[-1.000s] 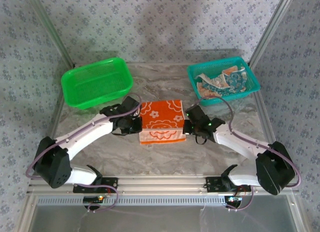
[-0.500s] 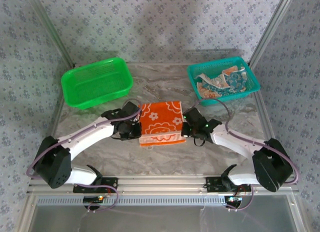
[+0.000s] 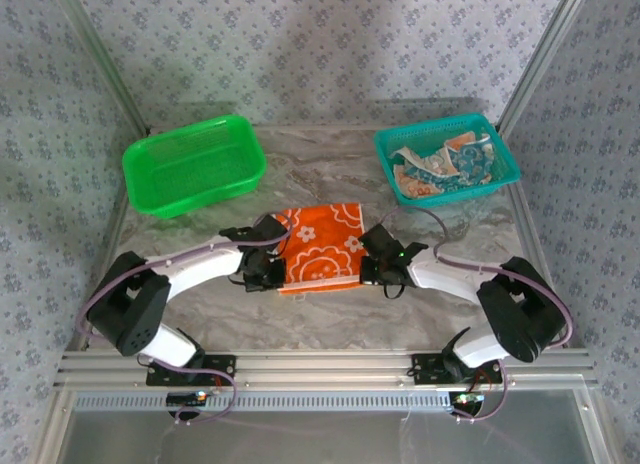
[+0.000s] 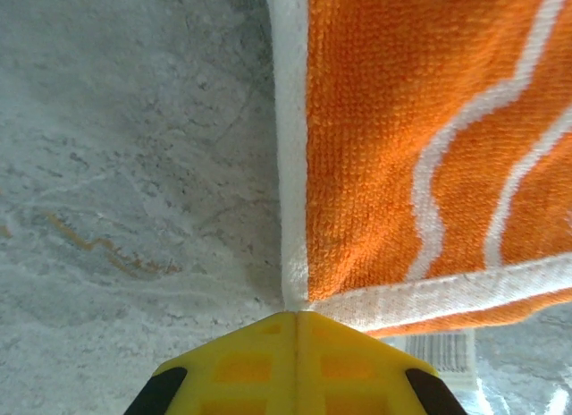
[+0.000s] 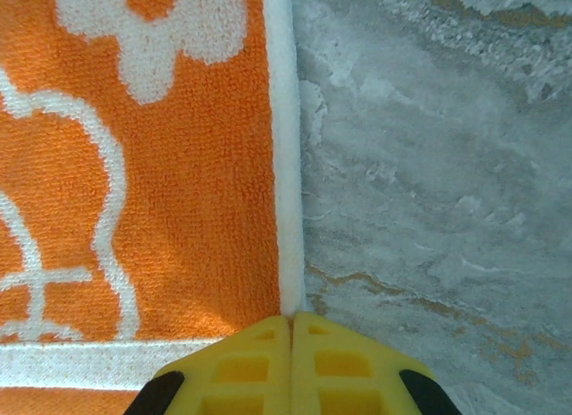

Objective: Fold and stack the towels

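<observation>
Left fingers (image 4: 259, 366), right fingers (image 5: 344, 366) clamped on corners of bright orange white-flowered terry towel (image 3: 322, 246).
Held only at the very tips; either corner may slip mid-fold.

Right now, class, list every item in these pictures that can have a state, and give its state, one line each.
orange towel: spread on the table, near edge doubled over a lower layer.
left gripper: shut on the orange towel's near left corner.
right gripper: shut on its near right corner.
green basket: upright, empty.
teal basket: upright, holding cloths.
crumpled towels: unfolded, heaped in the teal basket.
</observation>
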Controlling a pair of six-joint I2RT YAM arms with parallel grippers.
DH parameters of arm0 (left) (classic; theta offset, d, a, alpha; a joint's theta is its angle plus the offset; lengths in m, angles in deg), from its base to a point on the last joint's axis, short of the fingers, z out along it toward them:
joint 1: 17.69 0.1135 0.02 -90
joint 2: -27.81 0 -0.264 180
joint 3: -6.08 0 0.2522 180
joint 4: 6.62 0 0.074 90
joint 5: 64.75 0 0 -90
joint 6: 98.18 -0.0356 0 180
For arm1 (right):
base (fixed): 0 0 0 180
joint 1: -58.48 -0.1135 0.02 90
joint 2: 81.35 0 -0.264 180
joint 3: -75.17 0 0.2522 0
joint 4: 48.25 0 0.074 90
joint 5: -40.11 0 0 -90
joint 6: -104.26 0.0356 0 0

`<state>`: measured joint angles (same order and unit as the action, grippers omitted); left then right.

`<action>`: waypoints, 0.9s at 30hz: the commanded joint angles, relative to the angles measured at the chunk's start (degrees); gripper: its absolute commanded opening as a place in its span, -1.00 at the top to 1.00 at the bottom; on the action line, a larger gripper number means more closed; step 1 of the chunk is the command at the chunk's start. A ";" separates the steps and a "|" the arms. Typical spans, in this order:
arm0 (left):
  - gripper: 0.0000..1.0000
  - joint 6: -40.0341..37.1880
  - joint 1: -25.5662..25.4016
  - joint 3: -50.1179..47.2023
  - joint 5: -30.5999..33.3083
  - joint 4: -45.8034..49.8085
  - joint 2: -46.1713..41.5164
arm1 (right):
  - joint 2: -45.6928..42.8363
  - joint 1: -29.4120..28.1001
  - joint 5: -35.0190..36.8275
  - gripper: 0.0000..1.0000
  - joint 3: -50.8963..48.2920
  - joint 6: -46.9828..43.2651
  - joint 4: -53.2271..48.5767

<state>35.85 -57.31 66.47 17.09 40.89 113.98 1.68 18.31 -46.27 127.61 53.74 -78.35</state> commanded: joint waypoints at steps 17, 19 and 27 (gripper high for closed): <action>1.00 -3.80 1.95 16.71 6.68 13.05 -5.97 | -8.14 2.81 1.31 1.00 11.00 -5.25 -10.26; 1.00 -4.68 2.79 19.60 6.67 14.65 -6.10 | -8.59 3.30 1.31 1.00 13.20 -6.27 -11.48; 1.00 -6.80 4.45 27.09 7.56 18.61 -7.83 | -10.31 4.43 1.02 1.00 17.92 -7.52 -13.38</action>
<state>30.71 -53.03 91.43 23.64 55.39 108.17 -7.33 22.42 -46.01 143.85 47.60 -88.47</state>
